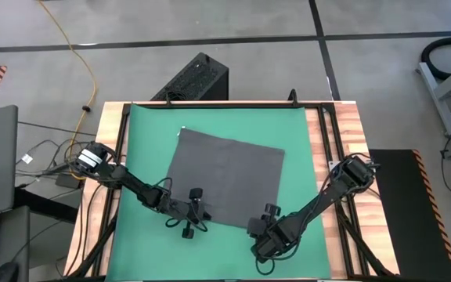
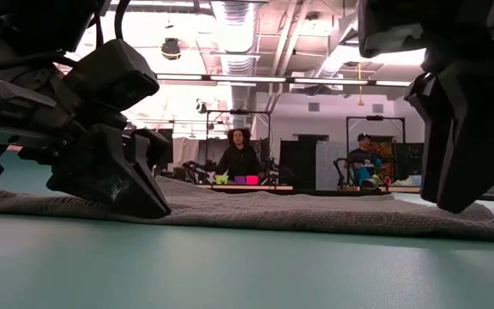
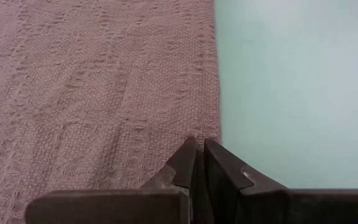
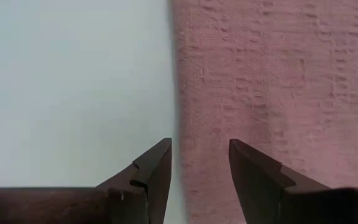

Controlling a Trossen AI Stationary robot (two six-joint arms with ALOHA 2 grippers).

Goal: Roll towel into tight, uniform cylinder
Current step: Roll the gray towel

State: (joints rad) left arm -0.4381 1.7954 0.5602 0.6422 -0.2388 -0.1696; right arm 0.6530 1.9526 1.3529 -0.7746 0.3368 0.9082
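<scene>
From above, the towel [image 1: 224, 177] lies flat and unrolled mid-way across the green mat [image 1: 143, 141], a small white tag [image 1: 182, 131] at its far corner with no readable writing. At mat level it looks soft, thin and limp, best pinched along the near hem. Wrist views show the left hand [image 3: 197, 163] closed at that hem's edge, whether pinching cloth I cannot tell, and the right hand [image 4: 201, 163] parted, empty, straddling the other edge.

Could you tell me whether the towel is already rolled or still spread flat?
Spread flat: the towel lies as one open sheet on the green mat in the high view, and the low view shows only a thin layer, no roll.
</scene>
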